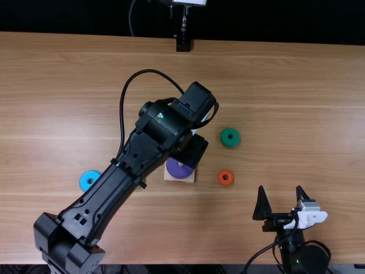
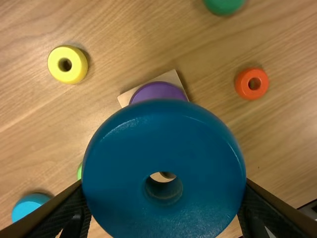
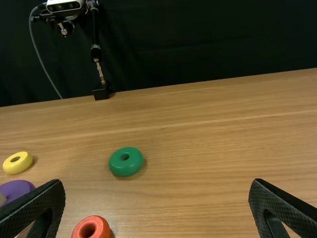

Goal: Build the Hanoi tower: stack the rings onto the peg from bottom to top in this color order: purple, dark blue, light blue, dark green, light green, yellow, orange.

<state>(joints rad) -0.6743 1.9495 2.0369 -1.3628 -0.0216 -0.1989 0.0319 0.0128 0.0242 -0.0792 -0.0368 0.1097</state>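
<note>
7 rings total: 1 on the peg, 1 gripped, 5 lying on the desk. 1 base, 1 peg, 2 end effectors.

Base (image 1: 189, 180): pale square, 1, on the desk (image 1: 296, 114). Purple ring (image 1: 178, 169) lies on it, around the peg (image 3: 2, 200). Count on peg = 1, the bottom color of the order.

Left end effector (image 1: 191, 150): over the base, grasping 1 ring, the dark blue ring (image 2: 163, 126). Its 2 fingers press the ring from opposite sides; ring is held up above the base, apart from the purple ring and covering part of it in the left wrist view.

Right end effector (image 1: 280, 188): released, 2 fingers spread wide. Right of the base and nearer the desk's near edge.

5 loose rings, 1 per color, places by the base as seen from above:
- orange ring (image 1: 226, 177): just right of the base.
- dark green ring (image 1: 230, 137): right of the base and farther back.
- yellow ring (image 2: 68, 64): left of the base and farther back.
- light green ring (image 2: 79, 171): left of the base, mostly hidden, only a sliver visible.
- light blue ring (image 1: 90, 180): left, well apart from the base, past light green.

1 stand (image 1: 183, 44) at the desk's far edge, behind the base.
</note>
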